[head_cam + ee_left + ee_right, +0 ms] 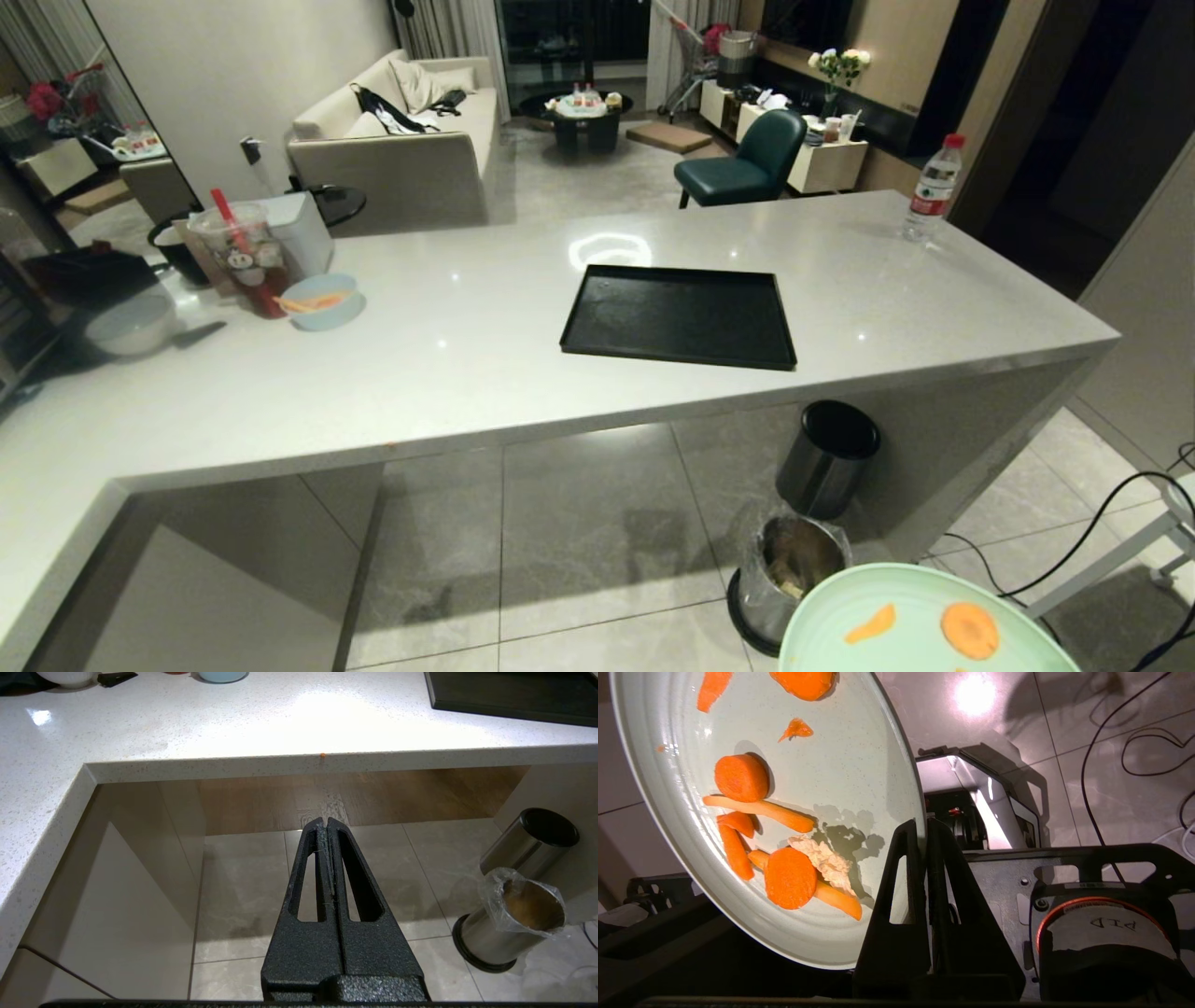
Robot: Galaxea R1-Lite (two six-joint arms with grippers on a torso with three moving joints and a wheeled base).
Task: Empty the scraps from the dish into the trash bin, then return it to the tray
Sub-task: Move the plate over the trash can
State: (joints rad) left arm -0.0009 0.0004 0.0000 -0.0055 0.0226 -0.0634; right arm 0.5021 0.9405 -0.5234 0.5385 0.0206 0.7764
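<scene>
The pale mint-green dish (924,621) shows at the bottom right of the head view, over the floor just right of the bag-lined steel trash bin (789,574). My right gripper (923,828) is shut on the dish (840,765) at its rim. Scraps (789,877) lie on it: orange carrot rounds and sticks and a pale whitish piece. Two carrot scraps (969,629) show in the head view. The black tray (680,317) lies empty on the counter. My left gripper (325,822) is shut and empty, parked high in front of the counter, with the trash bin (514,919) off to its side.
A second steel bin with a black top (829,457) stands under the counter behind the lined one. On the counter (485,355) are a light-blue bowl (322,301), a drink cup (245,257), a white bowl (131,324) and a water bottle (934,189). Black cables (1074,551) trail on the floor.
</scene>
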